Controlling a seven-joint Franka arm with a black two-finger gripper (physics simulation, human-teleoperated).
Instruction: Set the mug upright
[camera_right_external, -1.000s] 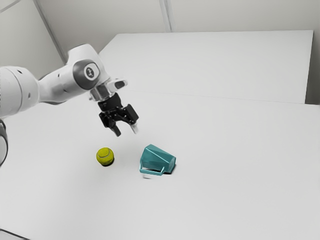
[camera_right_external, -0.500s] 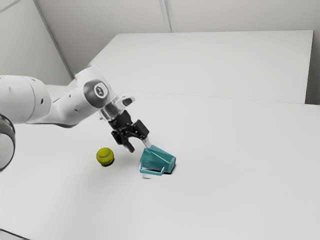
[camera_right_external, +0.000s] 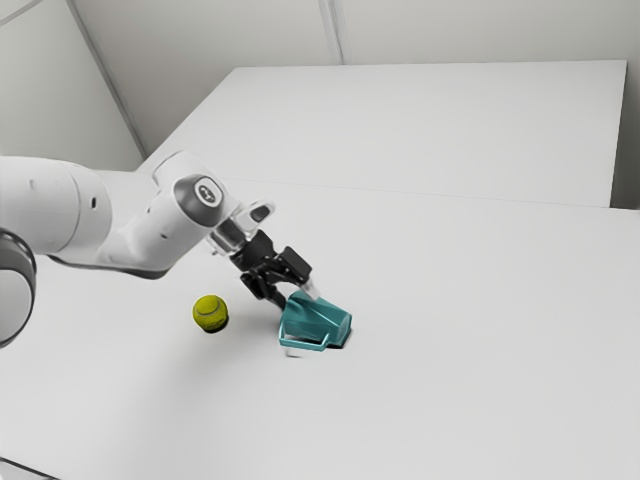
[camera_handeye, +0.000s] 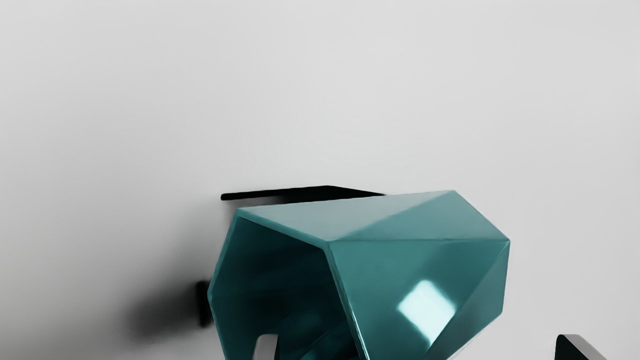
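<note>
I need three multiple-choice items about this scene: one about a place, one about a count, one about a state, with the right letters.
1. Where is the yellow-green round tennis ball, seen from the teal faceted mug?
A) toward the exterior view's right
B) toward the exterior view's left
C) inside it

2. How many mugs are there?
A) one
B) two
C) three

3. How does the mug rest?
A) upright
B) upside down
C) on its side

1 B: a gap separates them, ball on that side.
2 A: both views show a single mug.
3 C: its open mouth faces sideways.
</note>
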